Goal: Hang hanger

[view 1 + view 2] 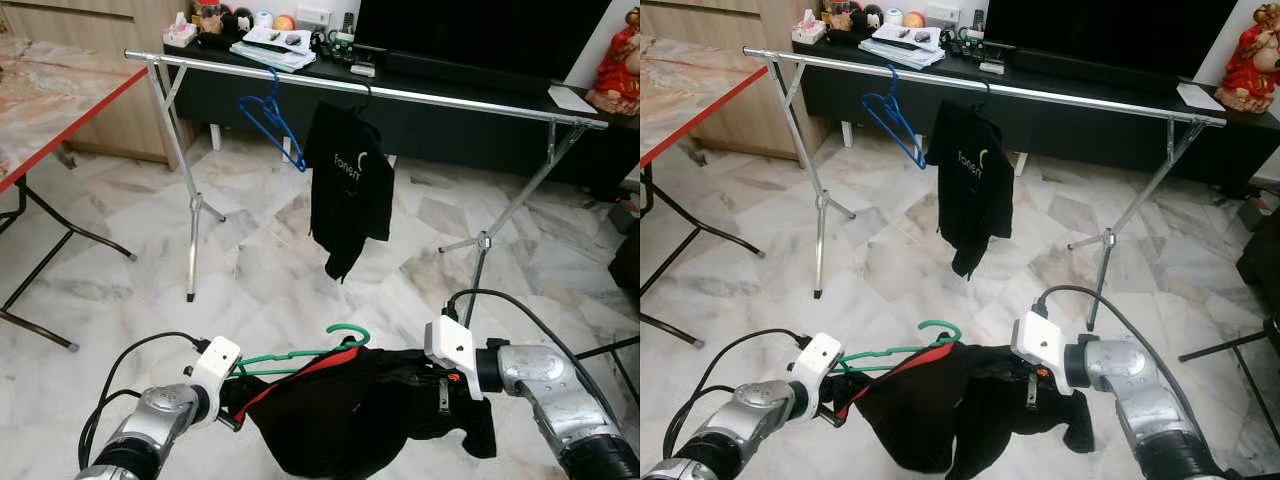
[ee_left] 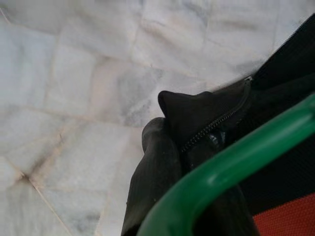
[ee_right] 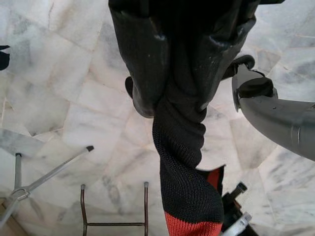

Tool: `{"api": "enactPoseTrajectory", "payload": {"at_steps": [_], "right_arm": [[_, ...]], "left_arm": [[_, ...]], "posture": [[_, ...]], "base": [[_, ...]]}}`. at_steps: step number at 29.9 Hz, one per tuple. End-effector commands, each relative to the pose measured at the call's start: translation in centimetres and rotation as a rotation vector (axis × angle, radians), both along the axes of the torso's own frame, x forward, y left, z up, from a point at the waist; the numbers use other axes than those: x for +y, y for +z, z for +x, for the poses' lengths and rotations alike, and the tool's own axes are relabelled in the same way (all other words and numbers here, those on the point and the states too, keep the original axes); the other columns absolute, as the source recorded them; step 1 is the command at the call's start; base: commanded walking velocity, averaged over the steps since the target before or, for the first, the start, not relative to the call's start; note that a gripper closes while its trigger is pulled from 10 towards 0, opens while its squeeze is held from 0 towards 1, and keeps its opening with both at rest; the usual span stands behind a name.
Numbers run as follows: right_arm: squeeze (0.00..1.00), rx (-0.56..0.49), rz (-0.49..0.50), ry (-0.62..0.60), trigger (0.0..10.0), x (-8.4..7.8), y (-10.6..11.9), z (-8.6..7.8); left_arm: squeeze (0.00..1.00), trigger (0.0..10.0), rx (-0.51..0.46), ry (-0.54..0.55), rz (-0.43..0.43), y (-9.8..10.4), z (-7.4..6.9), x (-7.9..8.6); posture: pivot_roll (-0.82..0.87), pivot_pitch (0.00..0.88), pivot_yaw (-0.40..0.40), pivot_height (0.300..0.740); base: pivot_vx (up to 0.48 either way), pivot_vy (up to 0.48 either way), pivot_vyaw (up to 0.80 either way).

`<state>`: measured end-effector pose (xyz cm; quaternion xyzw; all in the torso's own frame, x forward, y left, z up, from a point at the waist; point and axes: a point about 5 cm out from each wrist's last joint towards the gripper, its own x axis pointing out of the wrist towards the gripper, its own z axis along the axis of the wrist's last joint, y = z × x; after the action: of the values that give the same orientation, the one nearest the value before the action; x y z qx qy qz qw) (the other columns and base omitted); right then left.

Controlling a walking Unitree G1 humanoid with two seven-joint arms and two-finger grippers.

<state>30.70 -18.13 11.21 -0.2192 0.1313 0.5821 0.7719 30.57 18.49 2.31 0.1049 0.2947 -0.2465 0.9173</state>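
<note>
Nearest, the left gripper [image 1: 232, 405] clasped the green hanger [image 1: 300, 353] and the right gripper [image 3: 170, 105] pinched the black-and-red garment [image 1: 350, 415] draped on it, low above the marble floor [image 1: 250, 280]. Hanging seemingly remained undone: farther off, the rail [image 1: 450, 101] carried a blue hanger [image 1: 272, 120] and a black shirt [image 1: 348, 185]. No containers stood out.

Head stereo pair looked forward and down from above both arms, sharing the drying rack [image 1: 370, 92] and marble floor [image 1: 890, 270]. Left wrist camera sat very close on the green hanger [image 2: 231, 172]. Right wrist camera faced down its fingers [image 3: 142, 64] at floor.
</note>
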Motion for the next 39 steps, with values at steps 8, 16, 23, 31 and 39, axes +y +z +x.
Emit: {"api": "enactPoseTrajectory", "payload": {"at_steps": [8, 16, 23, 31, 39], "right_arm": [[0.00, -0.007, -0.055, -0.015, 10.0, -0.2, -0.8, -0.1], [0.00, 0.004, -0.100, -0.033, 10.0, -0.5, -1.4, -0.1], [0.00, -0.088, -0.175, -0.140, 10.0, -0.7, -1.9, 1.2], [0.00, -0.001, -0.131, 0.012, 10.0, 0.1, -2.5, 0.3], [0.00, 0.049, -0.154, 0.077, 10.0, 0.5, -3.7, -0.2]], "left_arm": [[1.00, 10.0, -0.120, 0.195, 0.071, 1.3, 0.7, 3.1], [1.00, 10.0, -0.084, 0.142, 0.105, 0.5, -0.4, 3.8], [1.00, 10.0, -0.059, -0.080, 0.110, 0.8, -1.4, 3.3], [1.00, 10.0, -0.141, -0.110, 0.092, 4.5, -1.2, 6.0], [1.00, 10.0, -0.163, -0.279, -0.023, 8.2, -2.4, 6.2]], "posture": [[-0.01, 0.116, -0.115, 0.740], [-0.01, 0.115, -0.115, 0.740], [-0.01, 0.118, -0.116, 0.740], [0.00, 0.113, -0.114, 0.740], [0.01, 0.099, -0.112, 0.740]], "base": [[0.000, 0.000, 0.00], [0.000, 0.000, 0.00], [0.000, 0.000, 0.00], [0.000, 0.000, 0.00], [0.000, 0.000, 0.00]]}}
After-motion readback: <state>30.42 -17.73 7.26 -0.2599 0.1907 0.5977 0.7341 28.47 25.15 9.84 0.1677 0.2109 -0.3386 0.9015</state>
